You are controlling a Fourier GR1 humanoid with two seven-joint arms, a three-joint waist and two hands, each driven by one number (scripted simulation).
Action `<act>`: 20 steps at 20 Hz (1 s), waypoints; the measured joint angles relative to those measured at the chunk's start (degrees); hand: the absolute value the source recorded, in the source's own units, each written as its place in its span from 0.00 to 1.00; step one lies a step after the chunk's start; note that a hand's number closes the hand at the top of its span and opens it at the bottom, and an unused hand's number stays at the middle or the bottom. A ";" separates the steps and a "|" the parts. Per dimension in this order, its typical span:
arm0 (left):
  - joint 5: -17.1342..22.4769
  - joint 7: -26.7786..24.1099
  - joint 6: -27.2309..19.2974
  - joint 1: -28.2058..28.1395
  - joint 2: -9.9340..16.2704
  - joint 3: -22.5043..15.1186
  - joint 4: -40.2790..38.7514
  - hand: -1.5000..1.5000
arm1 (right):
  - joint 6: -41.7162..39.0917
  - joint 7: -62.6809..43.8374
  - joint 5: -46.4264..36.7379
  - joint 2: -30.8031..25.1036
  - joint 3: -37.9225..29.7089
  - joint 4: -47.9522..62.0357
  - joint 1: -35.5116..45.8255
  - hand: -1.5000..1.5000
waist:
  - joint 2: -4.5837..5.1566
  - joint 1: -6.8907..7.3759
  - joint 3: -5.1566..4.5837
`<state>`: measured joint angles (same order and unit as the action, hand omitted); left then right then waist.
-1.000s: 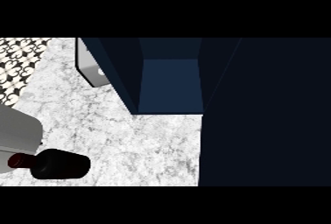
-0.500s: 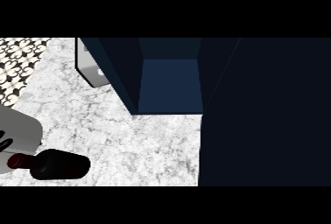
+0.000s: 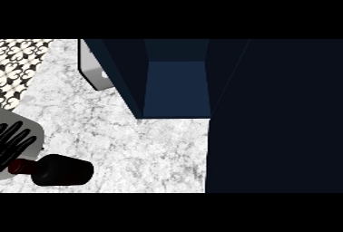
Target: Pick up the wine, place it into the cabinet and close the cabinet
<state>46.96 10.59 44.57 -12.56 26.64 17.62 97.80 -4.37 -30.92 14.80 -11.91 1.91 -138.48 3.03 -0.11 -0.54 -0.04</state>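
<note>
As its black fingers come further into view at the left edge, the left hand hangs spread beside the wine bottle, which lies untouched on the counter near the open cabinet; a grasp looks imminent.

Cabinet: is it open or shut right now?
Open. The cabinet shows its blue inside, with its door swung out at the right. The wine bottle is on the counter, not inside.
</note>
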 measured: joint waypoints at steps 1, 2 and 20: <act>-1.16 -0.87 0.69 0.56 -0.64 0.48 -1.31 0.00 | -0.50 0.63 0.01 0.09 -0.47 0.10 -0.55 0.00 | 0.01 0.02 0.00; -2.42 -1.45 1.14 1.52 -1.20 0.57 -2.74 0.00 | -1.06 1.02 0.09 -0.08 -1.26 0.21 -0.46 0.00 | 0.02 0.02 0.01; -20.88 -13.46 10.35 7.36 -6.90 2.23 -19.28 0.00 | -2.29 0.85 -0.08 1.90 -0.48 -0.11 -1.90 0.00 | 0.00 0.07 0.01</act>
<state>26.09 -2.87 54.91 -5.20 19.73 19.86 78.51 -6.66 -30.07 14.72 -10.00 1.43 -138.59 1.13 -0.11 -0.47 -0.04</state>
